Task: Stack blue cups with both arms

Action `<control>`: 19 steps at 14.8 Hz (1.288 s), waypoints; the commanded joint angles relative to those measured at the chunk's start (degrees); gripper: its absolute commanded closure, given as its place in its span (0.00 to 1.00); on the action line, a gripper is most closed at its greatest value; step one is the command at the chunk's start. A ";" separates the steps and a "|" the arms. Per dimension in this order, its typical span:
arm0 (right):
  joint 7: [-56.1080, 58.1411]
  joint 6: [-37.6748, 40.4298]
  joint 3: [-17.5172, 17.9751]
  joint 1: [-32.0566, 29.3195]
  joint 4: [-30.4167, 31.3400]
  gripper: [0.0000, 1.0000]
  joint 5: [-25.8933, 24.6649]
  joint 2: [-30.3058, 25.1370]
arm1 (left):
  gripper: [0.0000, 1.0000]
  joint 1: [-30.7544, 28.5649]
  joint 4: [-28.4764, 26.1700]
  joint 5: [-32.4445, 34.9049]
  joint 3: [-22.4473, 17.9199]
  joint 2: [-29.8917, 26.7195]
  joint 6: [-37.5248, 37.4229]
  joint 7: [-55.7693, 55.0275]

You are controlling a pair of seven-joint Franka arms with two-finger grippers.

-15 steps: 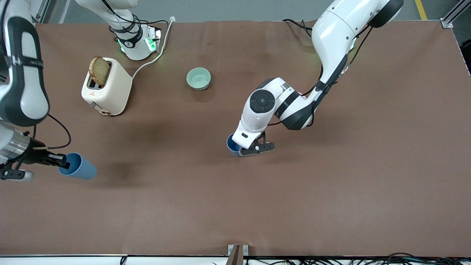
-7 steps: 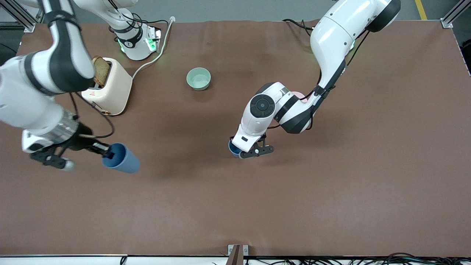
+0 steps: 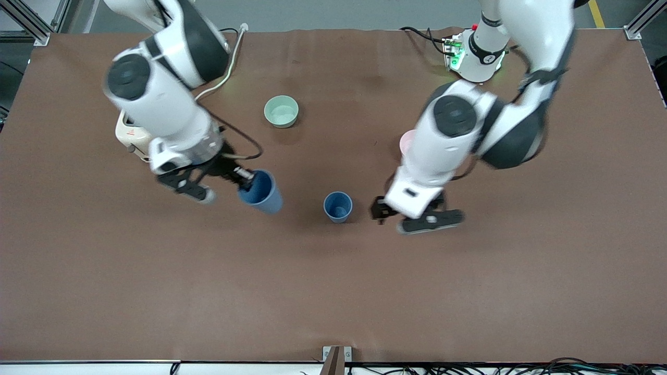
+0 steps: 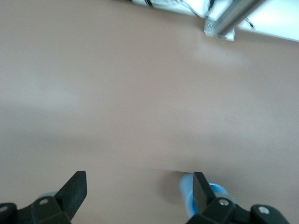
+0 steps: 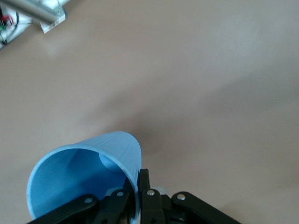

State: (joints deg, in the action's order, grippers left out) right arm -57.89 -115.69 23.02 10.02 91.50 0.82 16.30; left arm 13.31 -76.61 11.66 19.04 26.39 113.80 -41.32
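One blue cup stands upright on the brown table near the middle. My left gripper is open and empty just beside it, toward the left arm's end. In the left wrist view the gripper has its jaws wide apart, and the cup shows partly hidden by one finger. My right gripper is shut on the rim of the second blue cup and holds it tilted over the table, beside the standing cup. In the right wrist view the gripper pinches the wall of that cup.
A mint-green bowl sits farther from the front camera than the cups. A pink bowl is mostly hidden by the left arm. A cream toaster is largely hidden by the right arm. A metal bracket is at the table's front edge.
My right arm has swung its cup from the right arm's end of the table toward the middle. My left gripper has let go of the other cup, opened and drawn away from it.
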 commanded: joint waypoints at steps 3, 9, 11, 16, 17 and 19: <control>-10.38 -5.05 0.36 6.76 -6.67 0.99 -5.03 10.93 | 0.00 -7.05 -2.49 -0.06 0.38 -11.70 -12.26 11.06; -11.10 -9.99 0.44 9.67 -7.65 0.99 -5.65 17.45 | 0.00 -14.61 -2.93 -5.40 -0.05 -22.60 -26.76 30.50; -11.01 -10.08 0.44 10.02 -7.65 0.99 -5.65 18.32 | 0.00 -13.50 -4.85 -9.53 -5.29 -25.67 -27.57 34.01; -10.22 -9.99 0.44 9.76 -7.65 0.99 -5.56 18.60 | 0.00 -9.52 -9.61 -12.44 -14.03 -28.24 -28.37 38.34; -9.70 -9.82 0.44 9.32 -7.82 0.99 -5.56 18.51 | 0.00 -9.53 -10.22 -12.80 -14.20 -28.41 -28.37 38.16; -9.60 -9.82 0.44 9.14 -7.82 0.99 -5.74 18.42 | 0.00 -10.14 -11.28 -12.71 -13.86 -29.81 -28.10 36.85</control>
State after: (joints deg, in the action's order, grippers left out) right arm -67.30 -126.09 22.95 19.77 84.70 -3.50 34.39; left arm 3.69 -85.32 -0.20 4.94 -0.38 85.47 -3.78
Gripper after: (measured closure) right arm 0.938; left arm 0.000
